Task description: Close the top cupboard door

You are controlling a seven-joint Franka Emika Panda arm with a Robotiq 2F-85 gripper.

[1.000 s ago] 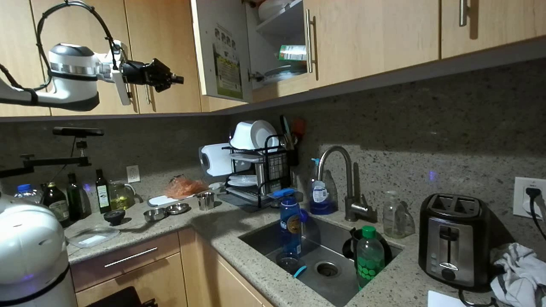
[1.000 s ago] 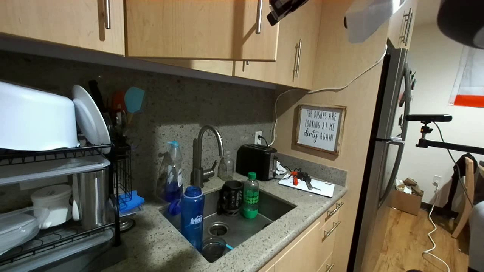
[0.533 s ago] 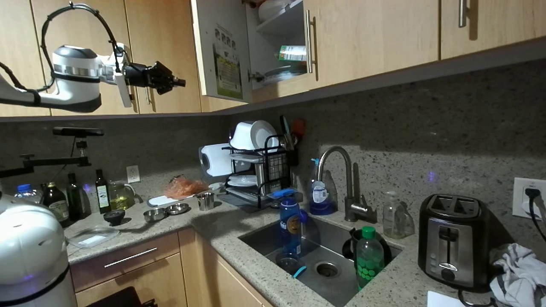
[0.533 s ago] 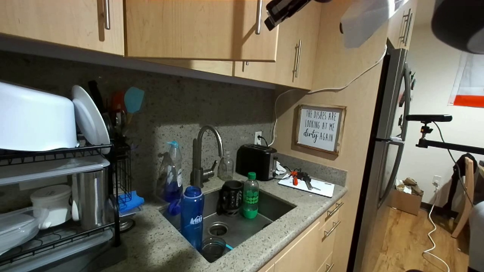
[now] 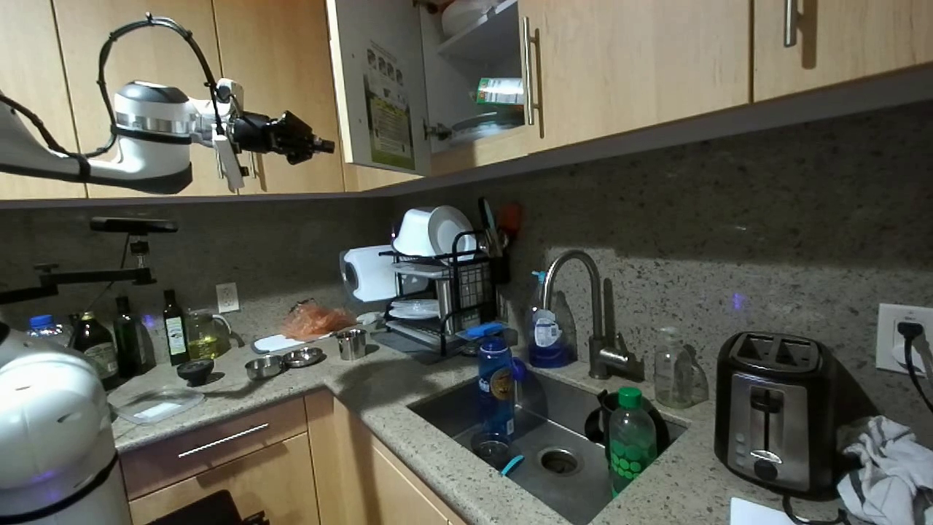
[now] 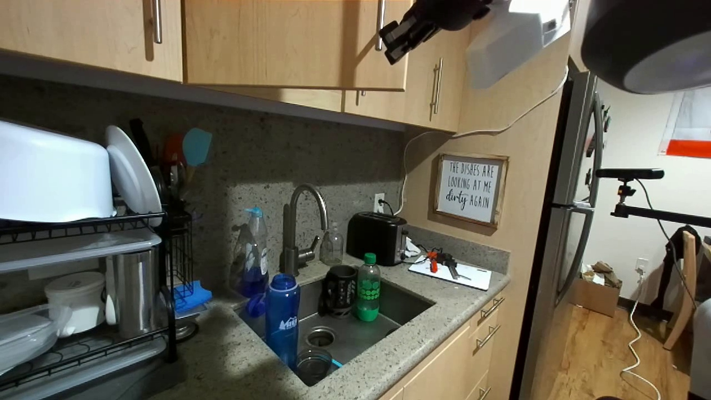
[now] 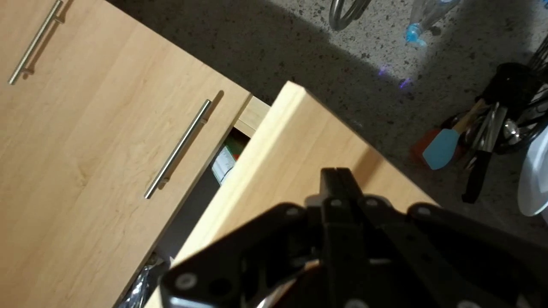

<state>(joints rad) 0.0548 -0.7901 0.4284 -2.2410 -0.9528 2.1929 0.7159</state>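
The top cupboard door stands open in an exterior view, its inner face with stuck-on papers showing. Its bare light-wood outer face shows in an exterior view and in the wrist view. Its silver bar handle is partly behind my gripper in that view; it does not show in the wrist view. My gripper is shut with nothing between its fingertips. It also shows in an exterior view, just outside the door's free edge with a small gap. In the wrist view the gripper points at the outer face.
The open cabinet holds dishes and a box. A closed neighbouring door with a bar handle is beside it. Below are a dish rack, a sink and a faucet. Closed wall doors are behind the arm.
My arm and shut gripper have moved toward the open door's outer face and slightly down. The door has not visibly moved.
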